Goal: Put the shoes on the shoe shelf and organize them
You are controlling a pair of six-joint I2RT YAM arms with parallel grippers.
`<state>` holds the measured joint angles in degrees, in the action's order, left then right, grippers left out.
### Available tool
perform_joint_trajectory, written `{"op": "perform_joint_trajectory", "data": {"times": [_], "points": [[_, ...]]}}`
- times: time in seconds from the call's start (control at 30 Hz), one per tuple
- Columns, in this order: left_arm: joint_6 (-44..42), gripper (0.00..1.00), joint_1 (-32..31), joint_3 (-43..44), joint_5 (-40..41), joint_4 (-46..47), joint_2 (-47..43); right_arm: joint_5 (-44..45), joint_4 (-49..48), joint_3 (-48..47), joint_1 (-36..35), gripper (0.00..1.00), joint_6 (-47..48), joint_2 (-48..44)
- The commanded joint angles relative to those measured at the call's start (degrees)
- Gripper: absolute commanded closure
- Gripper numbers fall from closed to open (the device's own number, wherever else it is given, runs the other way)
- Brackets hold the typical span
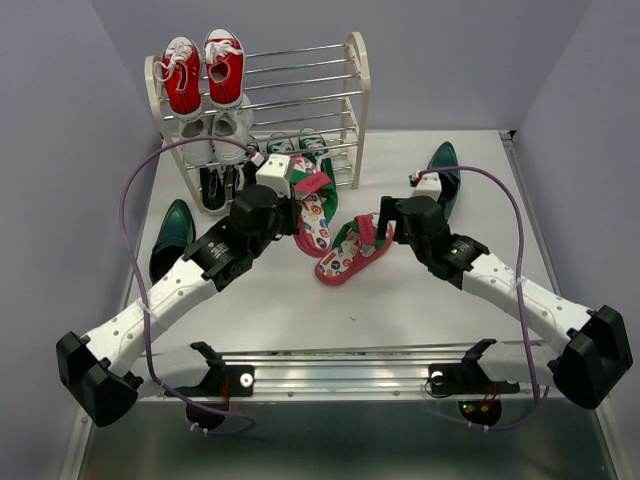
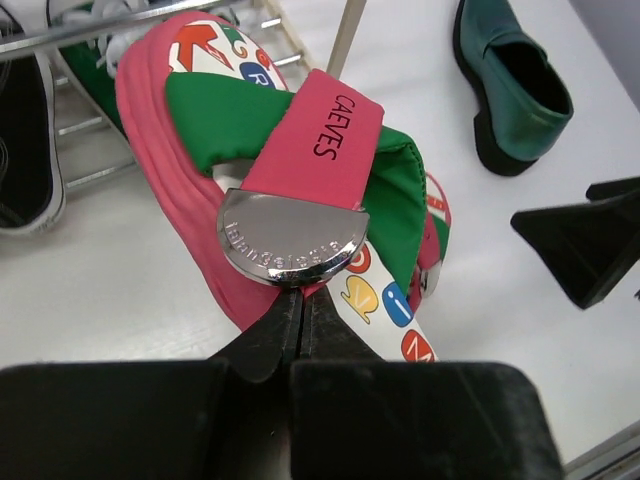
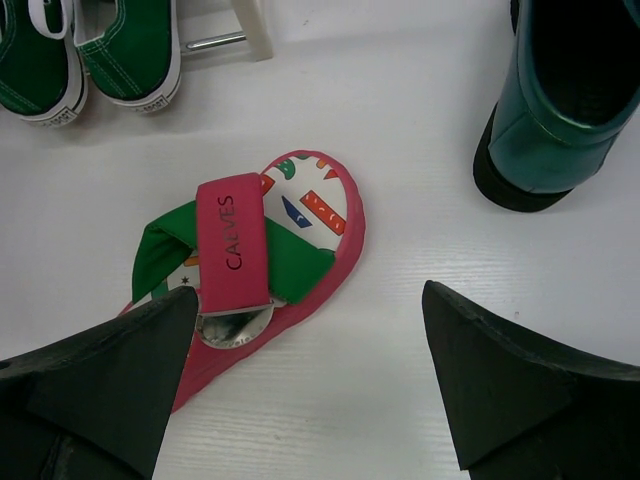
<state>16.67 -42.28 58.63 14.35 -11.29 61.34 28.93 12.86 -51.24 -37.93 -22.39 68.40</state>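
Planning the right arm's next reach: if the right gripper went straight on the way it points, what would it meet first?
Most likely the pink flip-flop on the table, lying just ahead of the open right gripper; depth is unclear.

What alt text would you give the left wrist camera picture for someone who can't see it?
The left gripper is pinched shut on a pink flip-flop with crossed green and pink straps, just below its chrome buckle. Behind it are the chrome rods of the shoe shelf, and a teal dress shoe sits on the white table at upper right.
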Motion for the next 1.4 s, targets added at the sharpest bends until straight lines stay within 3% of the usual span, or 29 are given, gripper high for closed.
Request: {"op": "perform_joint_trajectory", "data": {"times": [0.0,0.2,0.43,0.67,1.37], "points": [[-7.26,1.00,2.81,7.28,-3.53,11.28,2.81,3.33,-0.91,-0.26,-0.30,0.00,1.12,-1.17],[-9.10,1.00,8.79,13.34,-8.81,15.59,8.69,4.73,-0.91,-0.96,-0.30,0.00,1.91,0.06],[-10.16,1.00,13.71,13.09,-11.62,27.26,13.01,5.96,-1.00,-2.02,-0.30,0.00,2.09,1.82],[-9.89,1.00,19.33,15.28,-17.77,32.65,18.45,7.02,-0.91,-4.39,-0.30,0.00,2.27,4.55],[-14.82,1.00,27.16,20.82,-27.09,44.07,29.88,8.69,-1.79,-8.96,-0.30,0.00,1.74,12.11]]}}
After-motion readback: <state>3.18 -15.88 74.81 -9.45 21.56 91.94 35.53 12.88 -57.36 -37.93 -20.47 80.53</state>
